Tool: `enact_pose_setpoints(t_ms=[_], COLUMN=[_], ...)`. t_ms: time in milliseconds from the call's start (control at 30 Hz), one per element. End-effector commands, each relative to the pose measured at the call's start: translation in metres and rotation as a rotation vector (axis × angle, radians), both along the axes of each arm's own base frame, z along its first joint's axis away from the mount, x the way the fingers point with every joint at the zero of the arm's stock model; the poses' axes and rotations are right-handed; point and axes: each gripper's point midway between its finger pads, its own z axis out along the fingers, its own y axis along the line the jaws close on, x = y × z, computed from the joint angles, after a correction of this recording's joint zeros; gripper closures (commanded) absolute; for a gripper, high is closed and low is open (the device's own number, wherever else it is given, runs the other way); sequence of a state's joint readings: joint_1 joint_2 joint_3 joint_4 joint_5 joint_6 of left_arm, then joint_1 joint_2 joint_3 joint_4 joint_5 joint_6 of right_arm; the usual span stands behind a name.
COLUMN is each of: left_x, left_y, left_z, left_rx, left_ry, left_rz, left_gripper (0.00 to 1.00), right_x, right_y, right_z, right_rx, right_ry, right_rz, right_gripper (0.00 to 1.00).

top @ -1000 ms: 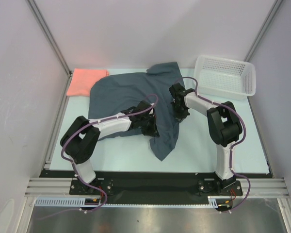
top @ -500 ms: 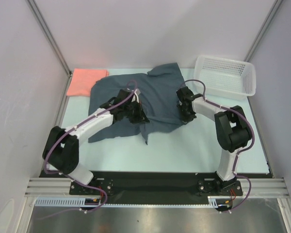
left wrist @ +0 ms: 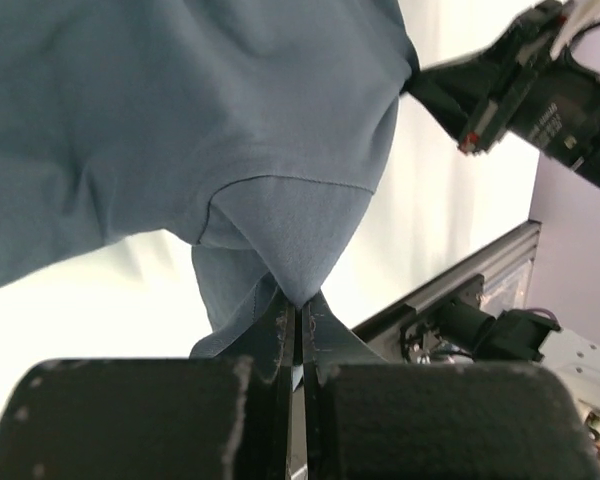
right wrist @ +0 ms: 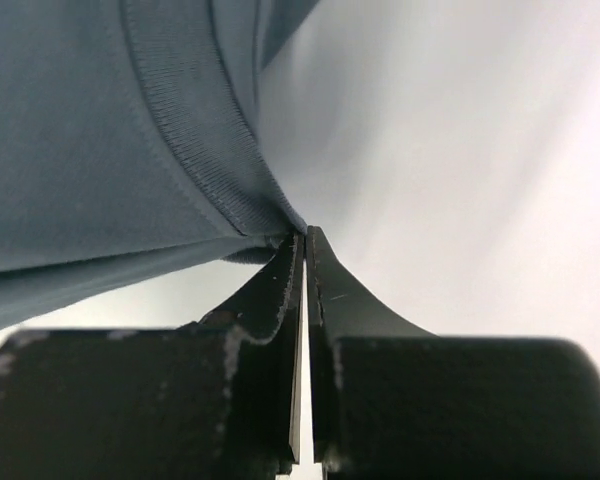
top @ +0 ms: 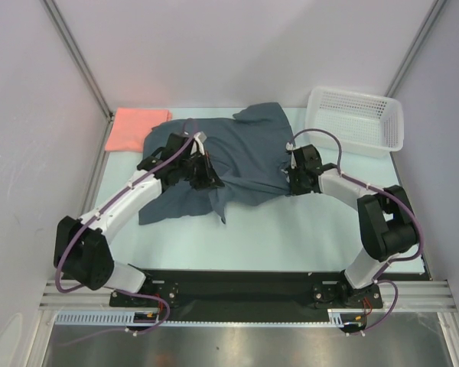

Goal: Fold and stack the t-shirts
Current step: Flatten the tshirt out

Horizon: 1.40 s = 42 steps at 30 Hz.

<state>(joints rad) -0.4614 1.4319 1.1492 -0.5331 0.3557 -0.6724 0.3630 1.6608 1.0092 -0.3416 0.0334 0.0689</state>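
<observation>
Two end effectors (left wrist: 298,312) (right wrist: 305,245) on slate shirt (top: 245,149)

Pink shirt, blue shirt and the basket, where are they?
pink shirt (top: 135,128), top view, middle of the folded rectangle.
blue shirt (top: 249,153), top view, its flat middle.
basket (top: 344,140), top view, near wall.

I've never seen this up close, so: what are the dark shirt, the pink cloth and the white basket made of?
The blue-grey shirt looks like soft matte knit cloth, perhaps cotton: it drapes, wrinkles and shows a ribbed band. The pink shirt seems similar matte fabric; its weave is too far to tell. The basket looks like stiff plastic mesh.
</observation>
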Motion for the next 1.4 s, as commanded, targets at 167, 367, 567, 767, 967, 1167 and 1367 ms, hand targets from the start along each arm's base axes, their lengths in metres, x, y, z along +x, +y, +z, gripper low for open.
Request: enact_pose_setpoints(t_ms=[167, 367, 567, 767, 967, 1167, 1367], left_x=[-0.003, 0.010, 0.000, -0.023, -0.028, -0.035, -0.065], left_y=[0.004, -0.028, -0.031, -0.025, -0.028, -0.037, -0.094], left_z=[0.078, 0.155, 0.210, 0.268, 0.287, 0.216, 0.107], left_rx=[-0.231, -0.578, -0.675, -0.832, -0.783, -0.694, -0.573], left_ry=[-0.104, -0.230, -0.218, -0.216, -0.236, -0.130, 0.020], left_rz=[0.008, -0.055, -0.063, -0.044, -0.090, -0.071, -0.156], left_gripper=[1.00, 0.99, 1.00, 1.00, 1.00, 1.00, 1.00], right_x=[0.012, -0.021, -0.018, -0.021, -0.031, -0.023, -0.058], right_y=[0.003, 0.076, 0.044, 0.070, 0.059, 0.017, -0.004], right_z=[0.038, 0.067, 0.029, 0.038, 0.014, 0.048, 0.073], right_rx=[0.000, 0.471, 0.348, 0.270, 0.465, 0.457, 0.420], right_ry=[-0.194, -0.222, -0.082, -0.154, 0.053, 0.060, 0.081], right_rz=[0.040, 0.103, 0.011, 0.117, -0.068, -0.213, -0.245], right_gripper=[1.00, 1.00, 1.00, 1.00, 0.81, 0.43, 0.38])
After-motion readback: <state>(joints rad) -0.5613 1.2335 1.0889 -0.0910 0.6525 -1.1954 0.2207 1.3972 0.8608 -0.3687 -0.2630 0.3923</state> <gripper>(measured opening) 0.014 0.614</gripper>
